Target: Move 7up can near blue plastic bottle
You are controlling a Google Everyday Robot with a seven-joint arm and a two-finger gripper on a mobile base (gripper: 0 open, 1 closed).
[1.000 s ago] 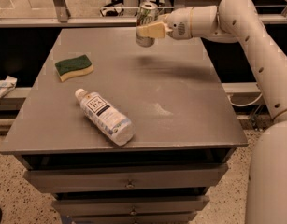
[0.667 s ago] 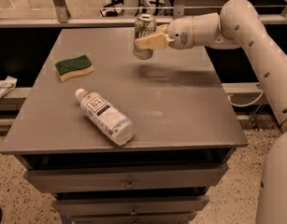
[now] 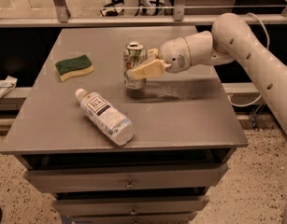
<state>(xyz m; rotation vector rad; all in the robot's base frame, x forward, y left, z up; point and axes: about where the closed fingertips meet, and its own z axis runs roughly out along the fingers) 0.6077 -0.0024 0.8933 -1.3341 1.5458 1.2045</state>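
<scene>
Nearest, below and left of the tool (image 3: 142, 65), the blue plastic bottle (image 3: 105, 116) lies on its side close to the table's (image 3: 194, 125) front edge. The tool is clamped on the upright 7up can (image 3: 133, 54), low over the table's middle; I cannot tell whether the can touches down. The carry looks mostly done, with only a short bare stretch left toward the bottle. A sponge (image 3: 74, 67) lies farther left, clear of that path.

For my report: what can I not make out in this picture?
Camera view: far finger of the gripper, hidden behind the 7up can it holds.
Whether the can's base touches the table: unclear.
Label text on the blue plastic bottle: too small.
The arm: cut off by right edge.
</scene>
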